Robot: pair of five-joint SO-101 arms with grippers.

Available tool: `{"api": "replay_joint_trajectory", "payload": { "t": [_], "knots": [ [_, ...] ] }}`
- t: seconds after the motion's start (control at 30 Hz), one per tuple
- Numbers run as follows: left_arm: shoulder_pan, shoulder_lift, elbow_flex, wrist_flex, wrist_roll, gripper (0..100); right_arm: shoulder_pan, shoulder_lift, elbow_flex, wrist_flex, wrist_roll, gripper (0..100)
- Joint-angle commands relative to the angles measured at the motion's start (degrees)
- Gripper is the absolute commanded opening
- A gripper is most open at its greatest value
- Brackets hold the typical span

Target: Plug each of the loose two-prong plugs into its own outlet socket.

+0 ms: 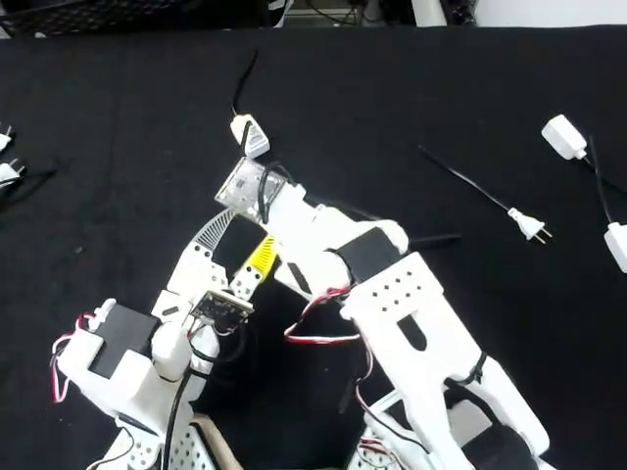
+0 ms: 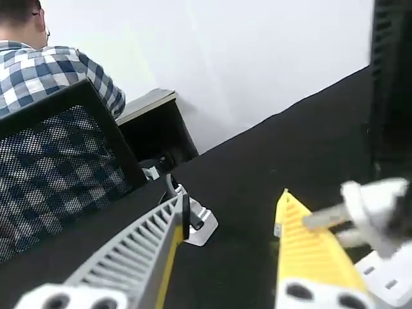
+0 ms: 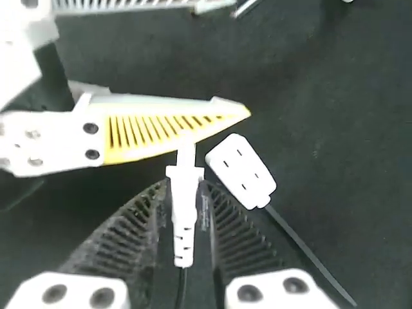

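My right gripper (image 3: 184, 188) is shut on a white two-prong plug (image 3: 183, 206), black fingers on either side, prongs pointing away. A white outlet socket (image 3: 241, 171) lies on the black table just beside the prongs, tilted, slots facing up. My left gripper (image 2: 232, 201) is open, with its yellow finger (image 3: 167, 129) lying across just beyond the plug's prongs. From the left wrist the plug (image 2: 373, 212) hangs past the yellow finger (image 2: 309, 251). A second white socket (image 1: 251, 135) with a black cord lies beyond the grey finger (image 1: 211, 233).
On the right of the table lie a loose plug (image 1: 529, 225) on a black cord and two white sockets (image 1: 564, 137) (image 1: 617, 245). Two more plugs (image 1: 6, 172) sit at the left edge. The right arm (image 1: 392, 294) crosses over the left arm's fingers.
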Motion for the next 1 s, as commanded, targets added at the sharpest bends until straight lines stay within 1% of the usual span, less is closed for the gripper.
{"api": "replay_joint_trajectory", "payload": {
  "t": [0.0, 0.23, 0.33, 0.53, 0.83, 0.97],
  "knots": [
    [1.8, 0.09, 1.27, 0.26, -0.35, 24, -0.7, -1.98, -4.97, -1.41, -1.67, 1.2],
    [1.8, 0.09, 1.27, 0.53, -0.35, 24, -0.7, -1.98, -5.85, -1.93, -2.02, 1.2],
    [1.8, 0.09, 1.27, 0.53, -0.35, 24, -0.53, -1.98, -5.76, -3.34, -3.96, 1.2],
    [1.45, 0.09, 1.27, 0.53, -0.35, 24, -0.26, -1.54, -5.05, -3.25, -3.78, 1.2],
    [1.01, 0.09, 1.27, 0.53, -0.35, 24, 6.15, -1.54, -4.88, 0.26, -4.84, 1.2],
    [-1.8, 0.09, 1.1, 0.53, -0.35, 24, 7.74, -1.45, -4.88, 0.26, -9.58, 1.2]
  ]
}}
